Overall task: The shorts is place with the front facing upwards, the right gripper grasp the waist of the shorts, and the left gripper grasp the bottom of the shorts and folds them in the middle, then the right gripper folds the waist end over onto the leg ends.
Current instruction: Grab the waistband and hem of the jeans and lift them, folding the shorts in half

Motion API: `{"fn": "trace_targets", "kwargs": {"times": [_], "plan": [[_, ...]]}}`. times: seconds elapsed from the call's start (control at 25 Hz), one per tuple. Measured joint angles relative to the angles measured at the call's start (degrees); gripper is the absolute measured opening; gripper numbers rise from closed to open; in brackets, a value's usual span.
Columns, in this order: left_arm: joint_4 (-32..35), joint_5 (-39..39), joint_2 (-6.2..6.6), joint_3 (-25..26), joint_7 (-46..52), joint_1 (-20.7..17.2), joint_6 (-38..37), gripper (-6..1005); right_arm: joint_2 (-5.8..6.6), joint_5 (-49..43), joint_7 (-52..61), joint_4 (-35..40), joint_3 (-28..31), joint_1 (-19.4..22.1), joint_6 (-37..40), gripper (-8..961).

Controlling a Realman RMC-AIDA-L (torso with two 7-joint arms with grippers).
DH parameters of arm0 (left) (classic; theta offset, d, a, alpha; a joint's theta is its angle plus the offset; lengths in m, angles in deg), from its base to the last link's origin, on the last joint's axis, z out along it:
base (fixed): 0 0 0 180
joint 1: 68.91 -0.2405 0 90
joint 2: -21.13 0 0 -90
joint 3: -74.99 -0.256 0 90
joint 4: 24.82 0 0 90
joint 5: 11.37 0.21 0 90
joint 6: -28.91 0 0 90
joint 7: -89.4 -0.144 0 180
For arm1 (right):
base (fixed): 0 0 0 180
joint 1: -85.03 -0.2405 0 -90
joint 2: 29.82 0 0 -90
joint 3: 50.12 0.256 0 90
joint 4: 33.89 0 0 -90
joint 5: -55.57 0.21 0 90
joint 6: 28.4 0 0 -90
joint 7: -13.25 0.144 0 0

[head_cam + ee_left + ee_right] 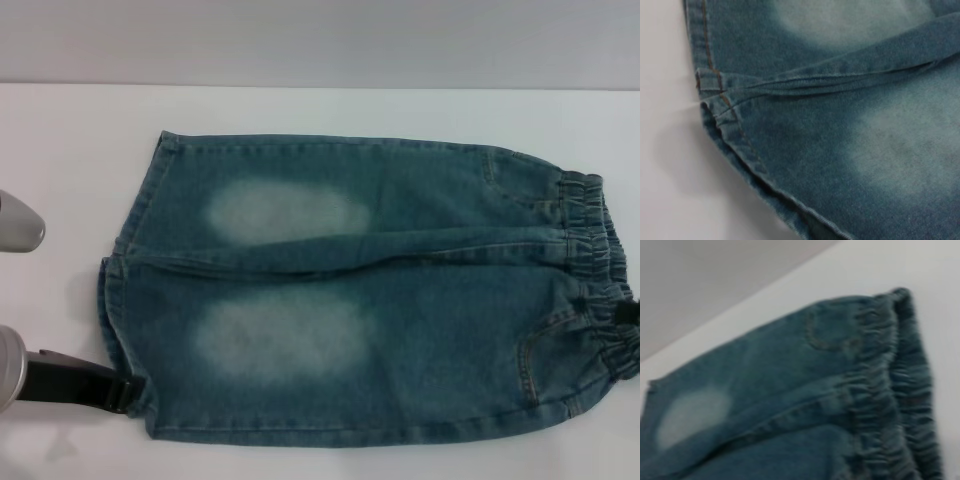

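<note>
Faded blue denim shorts [370,290] lie flat and unfolded across the white table [70,130], left gripper [120,392] at the lower-left hem, right gripper [630,315] at the right-edge waistband, the left closed on the cloth, the right one's grip impossible to tell, both folds pending.

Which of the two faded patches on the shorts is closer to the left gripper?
The lower, wider faded patch, on the leg nearer the robot. The left gripper sits at that leg's hem corner; the other patch lies on the farther leg.
</note>
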Motion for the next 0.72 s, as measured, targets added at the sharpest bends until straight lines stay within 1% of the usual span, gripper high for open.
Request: {"fn": "trace_targets", "kwargs": {"times": [0.16, 0.4, 0.72], "plan": [[0.2, 0.0, 0.0, 0.1, 0.0, 0.3, 0.0, 37, -0.03, -2.1, 0.2, 0.8, 0.7, 0.0, 0.4, 783], [0.2, 0.0, 0.0, 0.1, -0.2, 0.5, 0.0, 41, -0.03, -2.8, 0.2, 1.6, 1.6, -0.2, 0.9, 778], [-0.1, 0.0, 0.0, 0.0, 0.0, 0.8, 0.5, 47, -0.03, -2.8, -0.4, 4.3, 1.0, -1.4, 1.1, 773]]}}
